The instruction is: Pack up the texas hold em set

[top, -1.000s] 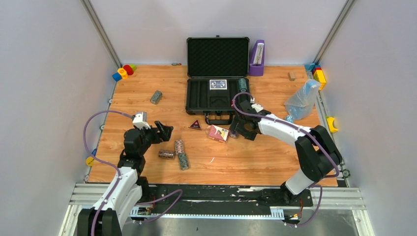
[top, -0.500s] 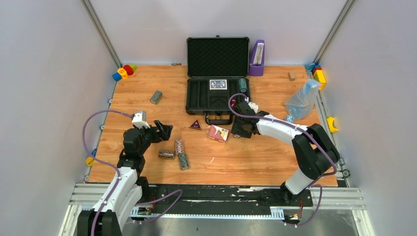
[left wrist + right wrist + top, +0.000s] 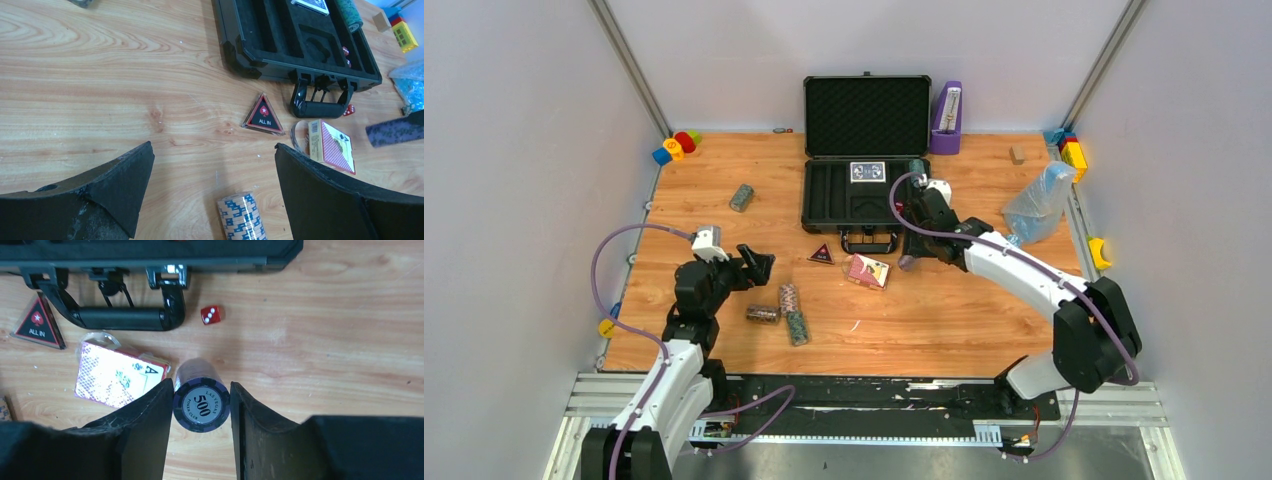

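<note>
A: Which arm is busy now?

B: The right one. Its fingers (image 3: pixel 167 405) are closed on the purple roll (image 3: pixel 201 402), one on each side. The roll is in front of the case (image 3: pixel 829 195), to the right of the deck (image 3: pixel 117 374). I cannot tell if it is off the table (image 3: pixel 724 170) yet.

A: And the left gripper (image 3: pixel 214 149)?

B: It is wide open with nothing in it. It hangs over the table, near the loose rolls (image 3: pixel 789 297).

A: So the purple one goes into the case. What should the arm take care of?

B: I think the grip is the weak point. The fingers seem to hold the end of the roll nearest the wrist camera, and the rest points away from them. The chips are wrapped together, but the far end can still tip. I would keep the roll level and move slowly.

A: Where to put it?

B: In an empty groove beside the teal roll (image 3: pixel 917 170), I suppose. Lift high enough to pass the handle (image 3: pixel 125 318) and the front wall. Then turn the wrist so the roll lies along the groove, and lower it until it rests in the foam. Only then open the fingers.

A: And if it comes in crooked?

B: Then the roll may catch on the groove's edge.
</note>
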Motion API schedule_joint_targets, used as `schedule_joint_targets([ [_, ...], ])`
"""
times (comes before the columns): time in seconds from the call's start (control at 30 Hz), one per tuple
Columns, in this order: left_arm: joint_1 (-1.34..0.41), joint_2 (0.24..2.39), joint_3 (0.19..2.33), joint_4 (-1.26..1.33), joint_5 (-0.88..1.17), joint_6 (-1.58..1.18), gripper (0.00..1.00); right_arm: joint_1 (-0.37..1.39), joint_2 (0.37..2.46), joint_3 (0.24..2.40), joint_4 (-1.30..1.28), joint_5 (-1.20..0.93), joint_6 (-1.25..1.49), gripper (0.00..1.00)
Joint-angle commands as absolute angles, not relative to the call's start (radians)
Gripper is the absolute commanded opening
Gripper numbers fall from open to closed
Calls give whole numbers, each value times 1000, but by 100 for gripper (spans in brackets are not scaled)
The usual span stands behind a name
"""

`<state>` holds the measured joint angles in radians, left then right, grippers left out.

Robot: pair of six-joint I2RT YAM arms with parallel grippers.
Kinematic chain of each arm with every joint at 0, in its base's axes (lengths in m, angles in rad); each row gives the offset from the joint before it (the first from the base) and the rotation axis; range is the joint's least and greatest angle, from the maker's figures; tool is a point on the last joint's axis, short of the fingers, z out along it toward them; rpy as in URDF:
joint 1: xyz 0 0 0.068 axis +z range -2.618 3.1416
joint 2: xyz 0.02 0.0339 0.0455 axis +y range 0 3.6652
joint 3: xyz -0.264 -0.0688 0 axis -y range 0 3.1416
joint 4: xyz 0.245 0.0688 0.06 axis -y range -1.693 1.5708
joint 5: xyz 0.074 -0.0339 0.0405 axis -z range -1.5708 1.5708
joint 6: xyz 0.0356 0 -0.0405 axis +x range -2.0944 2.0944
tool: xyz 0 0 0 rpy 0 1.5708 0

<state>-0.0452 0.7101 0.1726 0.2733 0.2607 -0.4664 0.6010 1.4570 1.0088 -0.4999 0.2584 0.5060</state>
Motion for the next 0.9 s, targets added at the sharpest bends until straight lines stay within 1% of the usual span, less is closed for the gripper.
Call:
schedule_joint_targets([
  [0.0,-41,722,203,318,272,-474,99,601,1466,1132,-483,325,425,23],
  [0.13,-41,746,204,337,282,-478,98,601,1494,1150,-509,281,430,24],
  [0.4,-41,780,216,347,295,-479,98,601,1484,1063,-505,294,448,24],
  [0.57,-40,779,216,344,295,-479,98,601,1466,1025,-504,250,464,28],
  [0.7,-41,772,215,334,293,-477,98,602,1457,990,-496,194,457,34],
  [0.73,-41,769,215,334,292,-477,98,603,1455,981,-495,182,454,36],
  [0.77,-41,766,215,332,292,-477,98,603,1450,975,-494,174,450,41],
  [0.8,-41,765,214,332,292,-477,98,602,1447,972,-495,169,445,49],
  [0.87,-41,765,214,332,291,-477,98,601,1435,967,-494,153,434,77],
])
